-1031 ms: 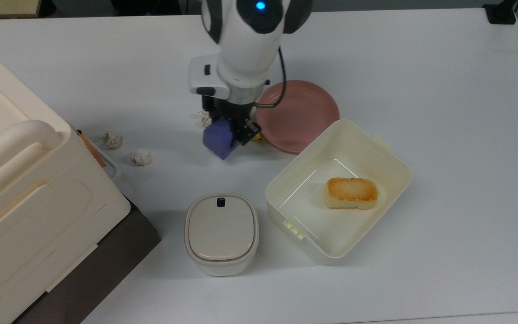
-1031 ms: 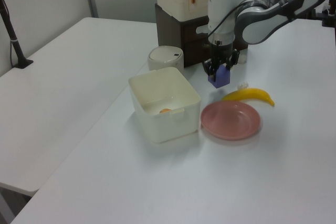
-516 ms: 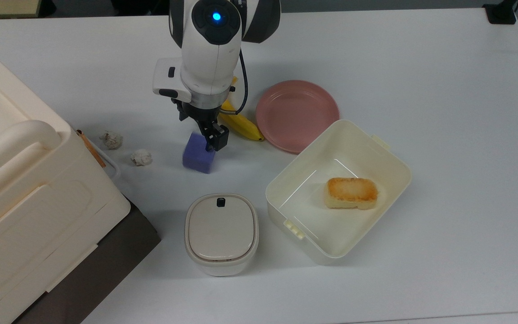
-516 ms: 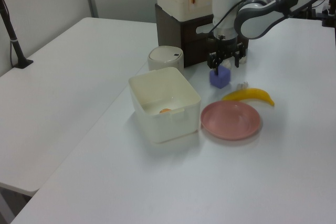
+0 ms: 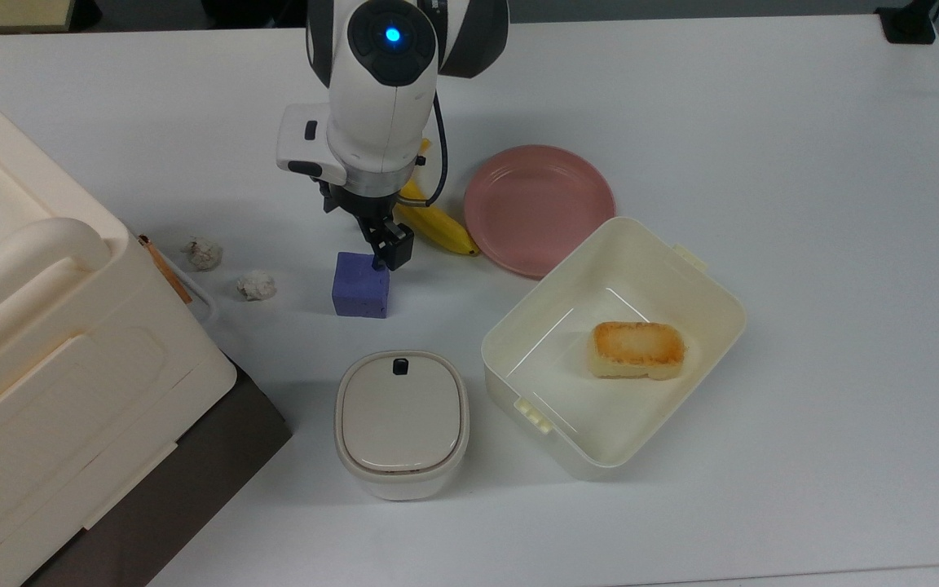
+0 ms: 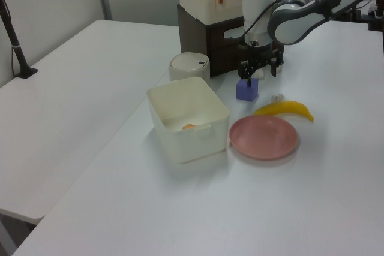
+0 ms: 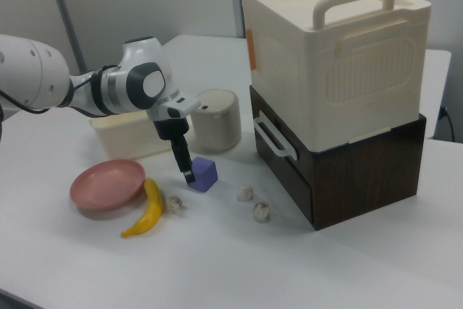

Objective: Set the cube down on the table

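Purple cube (image 5: 361,284) sits flat on the white table (image 5: 763,163), near the banana (image 5: 437,227). End effector (image 5: 372,244) spread open, just above it, holding nothing. Placement looks done; only retreat left.

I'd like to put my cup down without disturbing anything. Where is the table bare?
The table is bare to the top view's right of the pink plate and open bin. It is crowded around the cube, gripper and banana.
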Controlling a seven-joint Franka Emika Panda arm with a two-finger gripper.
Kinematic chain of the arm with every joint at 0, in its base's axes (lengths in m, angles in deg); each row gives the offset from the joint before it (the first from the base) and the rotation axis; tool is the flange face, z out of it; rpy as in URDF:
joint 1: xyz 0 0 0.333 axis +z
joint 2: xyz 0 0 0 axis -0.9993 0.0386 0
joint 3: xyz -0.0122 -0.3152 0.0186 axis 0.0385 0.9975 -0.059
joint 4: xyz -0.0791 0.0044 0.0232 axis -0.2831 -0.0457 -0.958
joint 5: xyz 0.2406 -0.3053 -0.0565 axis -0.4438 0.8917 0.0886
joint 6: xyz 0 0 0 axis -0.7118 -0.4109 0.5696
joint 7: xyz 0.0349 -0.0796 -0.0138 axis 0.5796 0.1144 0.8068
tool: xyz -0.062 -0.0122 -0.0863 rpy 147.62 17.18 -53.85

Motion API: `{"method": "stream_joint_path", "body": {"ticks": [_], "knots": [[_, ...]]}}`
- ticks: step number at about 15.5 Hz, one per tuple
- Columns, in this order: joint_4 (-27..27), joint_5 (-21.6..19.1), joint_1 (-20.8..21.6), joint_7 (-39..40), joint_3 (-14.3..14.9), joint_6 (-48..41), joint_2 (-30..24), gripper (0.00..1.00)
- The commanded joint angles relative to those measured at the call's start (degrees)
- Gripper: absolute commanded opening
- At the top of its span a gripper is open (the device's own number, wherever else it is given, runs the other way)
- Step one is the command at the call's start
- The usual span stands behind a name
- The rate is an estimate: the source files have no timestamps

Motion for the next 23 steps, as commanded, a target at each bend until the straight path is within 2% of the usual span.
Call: {"method": "stream_joint_path", "body": {"ticks": [1,3,4,6,11,16,20,23], "knots": [[-0.6,0.2,0.7,-0.9,0.7,-4.7,-2.2,1.00],[-2.0,-0.5,0.7,1.7,0.7,-8.9,-3.1,1.00],[-2.8,-2.3,0.6,4.1,0.8,-10.7,-3.9,1.00],[-5.2,-5.7,-0.4,10.5,1.1,-14.9,-5.3,1.00],[-9.1,-8.5,-0.6,29.2,2.4,-24.4,-9.5,1.00],[-9.0,-12.9,-0.7,39.1,6.6,-26.2,-16.6,1.00],[-8.8,-13.5,-0.7,48.9,9.4,-26.3,-21.1,1.00],[-8.2,-13.5,-0.8,57.4,9.8,-27.2,-23.3,1.00]]}}
